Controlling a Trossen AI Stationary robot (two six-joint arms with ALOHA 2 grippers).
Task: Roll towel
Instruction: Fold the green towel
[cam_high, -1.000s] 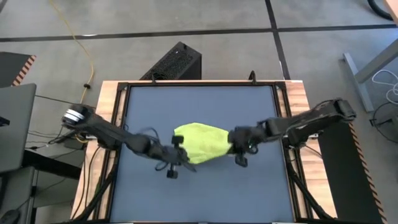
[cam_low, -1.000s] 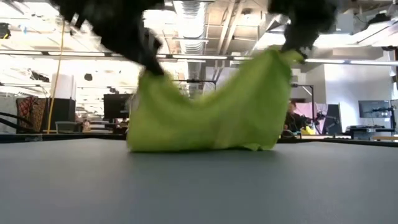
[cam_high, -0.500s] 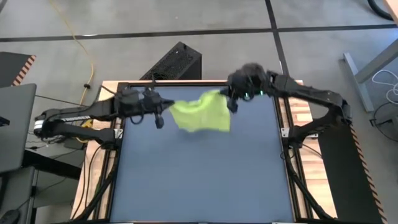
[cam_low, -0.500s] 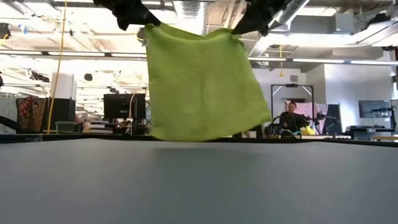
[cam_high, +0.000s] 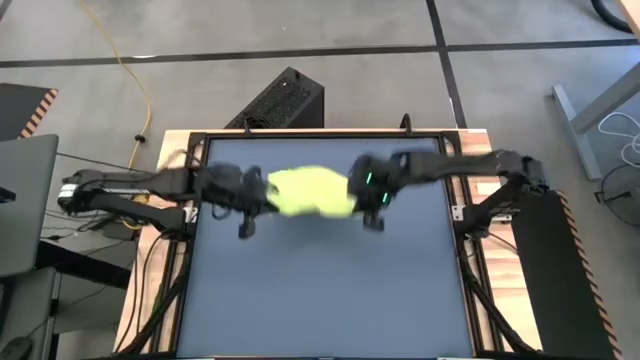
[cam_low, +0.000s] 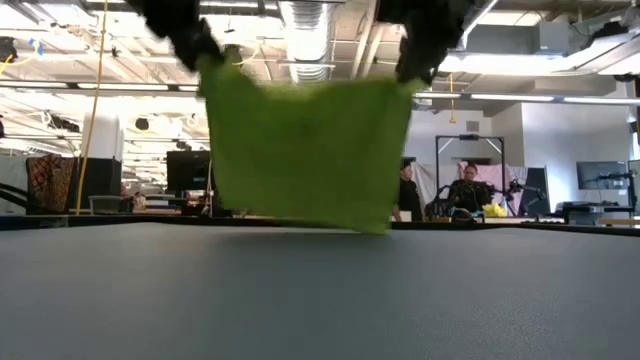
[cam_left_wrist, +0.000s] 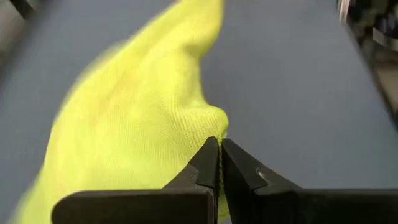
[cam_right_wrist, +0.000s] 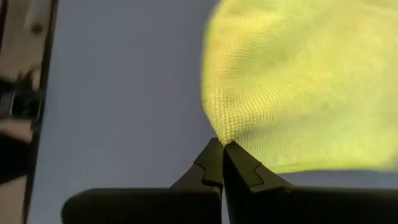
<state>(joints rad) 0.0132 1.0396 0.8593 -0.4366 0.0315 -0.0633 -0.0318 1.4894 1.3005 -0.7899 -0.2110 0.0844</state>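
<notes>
The lime yellow-green towel (cam_high: 305, 190) hangs spread between my two grippers over the far half of the dark table (cam_high: 320, 300). In the low view the towel (cam_low: 300, 150) hangs as a flat sheet, its lower edge (cam_low: 300, 222) close to the tabletop; whether it touches, I cannot tell. My left gripper (cam_high: 255, 192) is shut on the towel's left upper corner. My right gripper (cam_high: 362, 190) is shut on its right upper corner. Both grippers stand high above the table in the low view, left (cam_low: 203, 55) and right (cam_low: 412, 68). My left gripper pinches the towel's upper left corner (cam_left_wrist: 210, 124) between its two fingertips (cam_left_wrist: 208, 158). The cloth hangs below the hold (cam_low: 215, 85), spread toward the other gripper. One layer or several, I cannot tell. My right gripper pinches the towel's upper right corner (cam_right_wrist: 224, 132) between its two fingertips (cam_right_wrist: 214, 158). The cloth hangs below the hold (cam_low: 400, 95), and the upper edge between the two grippers sags only slightly.
The dark tabletop has a black frame and wooden side rails (cam_high: 170, 200). A black box (cam_high: 280, 100) stands on the floor beyond the far edge. People and desks show in the room behind the table (cam_low: 470, 190).
Both grippers lifted the bunched towel off the table's middle and carried it up and toward the far edge, where it opened into a hanging sheet. In the last half second they have come back toward the near edge and a little lower, still shut on the corners.
</notes>
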